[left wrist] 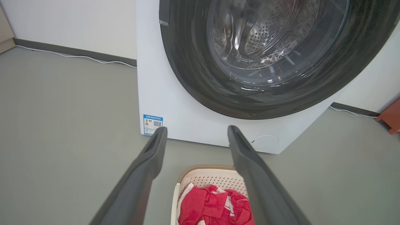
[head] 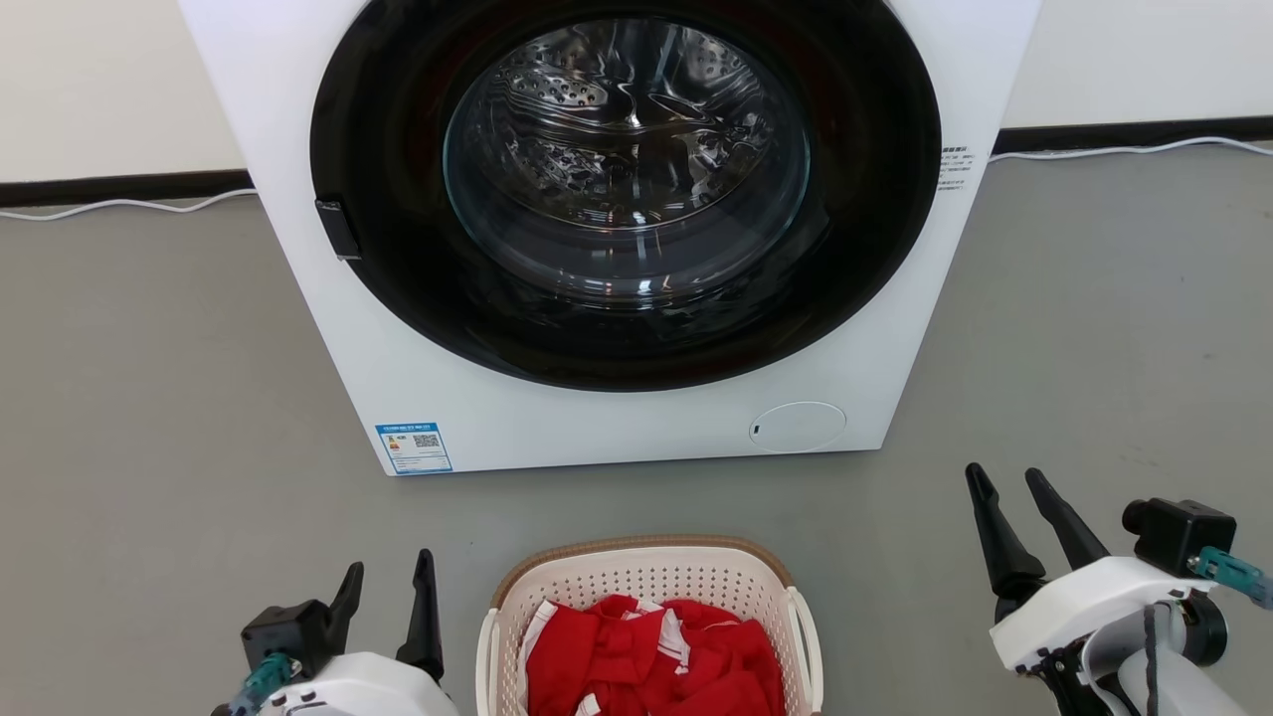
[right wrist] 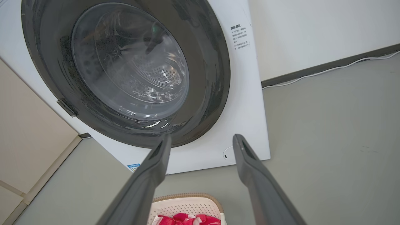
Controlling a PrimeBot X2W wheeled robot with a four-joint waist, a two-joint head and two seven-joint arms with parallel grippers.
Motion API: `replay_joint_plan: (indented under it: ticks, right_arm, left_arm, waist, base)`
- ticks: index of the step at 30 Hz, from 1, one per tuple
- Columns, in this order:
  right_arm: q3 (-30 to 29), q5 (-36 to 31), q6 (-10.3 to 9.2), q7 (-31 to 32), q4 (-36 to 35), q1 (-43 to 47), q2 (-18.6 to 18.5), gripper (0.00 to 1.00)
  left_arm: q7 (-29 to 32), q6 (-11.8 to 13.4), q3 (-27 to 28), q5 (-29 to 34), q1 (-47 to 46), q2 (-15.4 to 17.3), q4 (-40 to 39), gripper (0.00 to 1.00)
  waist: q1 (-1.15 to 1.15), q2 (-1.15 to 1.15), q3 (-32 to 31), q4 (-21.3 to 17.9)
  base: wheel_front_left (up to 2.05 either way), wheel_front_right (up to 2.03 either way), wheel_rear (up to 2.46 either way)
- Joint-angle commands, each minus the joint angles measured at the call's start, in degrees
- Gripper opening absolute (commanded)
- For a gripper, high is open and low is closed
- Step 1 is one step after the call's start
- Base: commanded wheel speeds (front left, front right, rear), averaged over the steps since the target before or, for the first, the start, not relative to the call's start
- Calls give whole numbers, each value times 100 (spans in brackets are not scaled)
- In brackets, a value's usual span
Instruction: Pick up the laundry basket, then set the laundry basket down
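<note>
Basket (head: 646,579): perforated cream plastic, woven brown rim, red cloth (head: 656,661) inside. Left gripper (head: 390,567), right gripper (head: 1004,477) spread, empty. Right wrist view adds beige panel (right wrist: 31,131).

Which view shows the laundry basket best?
The head view: the laundry basket shows its brown rim, both white handles and red clothes. The left wrist view has it partly behind a finger; the right wrist view cuts it at the bottom edge.

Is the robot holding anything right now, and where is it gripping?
Nothing. Both the left gripper and right gripper stand open, either side of the laundry basket.
</note>
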Motion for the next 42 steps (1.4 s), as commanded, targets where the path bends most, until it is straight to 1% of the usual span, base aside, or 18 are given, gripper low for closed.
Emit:
replay_joint_plan:
  ticks: [1, 15, 27, 30, 34, 42]
  right_arm:
    - [137, -153, 15, -138, -81, -256, -141, 100]
    - [266, -853, 17, -373, 76, -452, -276, 100]
    - [163, -1539, 19, -574, 219, -551, -287, 100]
    - [179, -1651, 19, -607, 235, -565, -293, 100]
    - [84, -1675, 19, -607, 253, -551, -270, 100]
    - [-68, -1761, 19, -607, 278, -523, -225, 100]
  left_arm:
    - [-104, 72, 77, 245, -299, 70, -107, 100]
    - [-339, 219, -6, 1108, -330, 76, -160, 100]
    - [-539, 454, 55, 1685, -286, 79, -368, 100]
    - [-572, 507, 48, 1718, -270, 82, -397, 100]
    - [-572, 611, 95, 1588, -220, 81, -474, 100]
    - [-572, 682, 95, 1539, -181, 80, -545, 100]
  waist:
    - [0, 0, 3, 2]
    - [0, 0, 15, -16]
    - [0, 0, 25, -12]
    - [0, 0, 28, -13]
    - [0, 0, 37, -15]
    - [0, 0, 48, -24]
  base:
    - [0, 0, 0]
    - [0, 0, 0]
    - [0, 0, 0]
    - [0, 0, 0]
    - [0, 0, 0]
    - [0, 0, 0]
